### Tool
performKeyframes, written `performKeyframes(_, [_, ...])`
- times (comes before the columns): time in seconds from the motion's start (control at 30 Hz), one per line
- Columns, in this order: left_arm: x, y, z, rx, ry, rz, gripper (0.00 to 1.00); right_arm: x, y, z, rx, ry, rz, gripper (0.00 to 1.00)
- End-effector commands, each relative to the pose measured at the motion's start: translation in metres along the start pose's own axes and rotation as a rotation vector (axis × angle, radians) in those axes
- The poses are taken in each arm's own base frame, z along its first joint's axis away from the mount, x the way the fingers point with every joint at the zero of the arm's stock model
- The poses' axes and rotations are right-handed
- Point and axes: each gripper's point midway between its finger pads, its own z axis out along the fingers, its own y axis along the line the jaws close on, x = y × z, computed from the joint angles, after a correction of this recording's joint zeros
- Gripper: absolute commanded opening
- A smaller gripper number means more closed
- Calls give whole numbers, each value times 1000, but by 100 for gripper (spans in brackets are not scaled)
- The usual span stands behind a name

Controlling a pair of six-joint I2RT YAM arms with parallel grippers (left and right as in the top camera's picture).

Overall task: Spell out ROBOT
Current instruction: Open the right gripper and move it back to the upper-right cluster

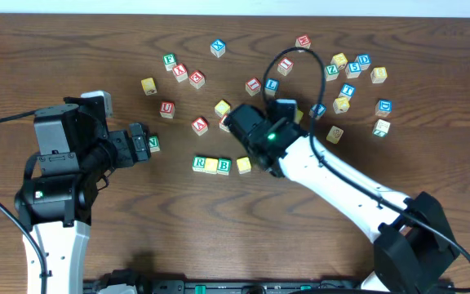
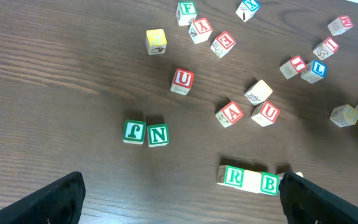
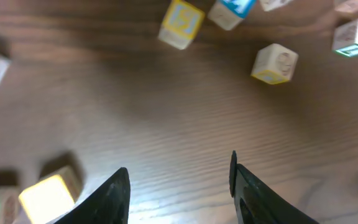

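A row on the table reads green R [image 1: 200, 163], a yellow-faced cube [image 1: 211, 166] and green B [image 1: 224, 166], touching one another. A second yellow-faced cube [image 1: 243, 165] sits just right of B with a small gap. The left wrist view shows R [image 2: 234, 176] and B [image 2: 269, 183]. My right gripper [image 3: 179, 180] is open above bare wood, and the yellow cube [image 3: 47, 198] lies to its left. In the overhead view it [image 1: 259, 155] hovers right of the row. My left gripper [image 2: 188, 205] is wide open and holds nothing. Several blue-lettered cubes lie far right; which is T I cannot tell.
Green cubes [image 2: 133, 132] and N [image 2: 158, 135] lie side by side left of the row, near my left gripper [image 1: 141, 145]. Red-lettered cubes U [image 2: 182, 79] and A [image 2: 230, 114] lie behind the row. More cubes are scattered across the far right [image 1: 357, 82].
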Motion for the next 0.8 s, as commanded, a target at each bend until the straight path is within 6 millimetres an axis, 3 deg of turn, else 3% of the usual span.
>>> performKeyframes(0.0, [-7,-3,-5,11,-19,15,98,-13,-20,0,42,-14,120,47])
performKeyframes(0.13, [-7,-3,-5,11,-19,15,98,-14,-61,9,170,11,292,54])
performKeyframes(0.2, [-7,-3,-4,11,-15,14,98,-13,-71,15,174,58,334,56])
performKeyframes(0.6, [-7,-3,-4,11,-16,15,98,-19,-83,20,195,57,346,61])
performKeyframes(0.77, [-7,-3,-4,11,-15,14,98,-42,-89,24,204,-39,406,66])
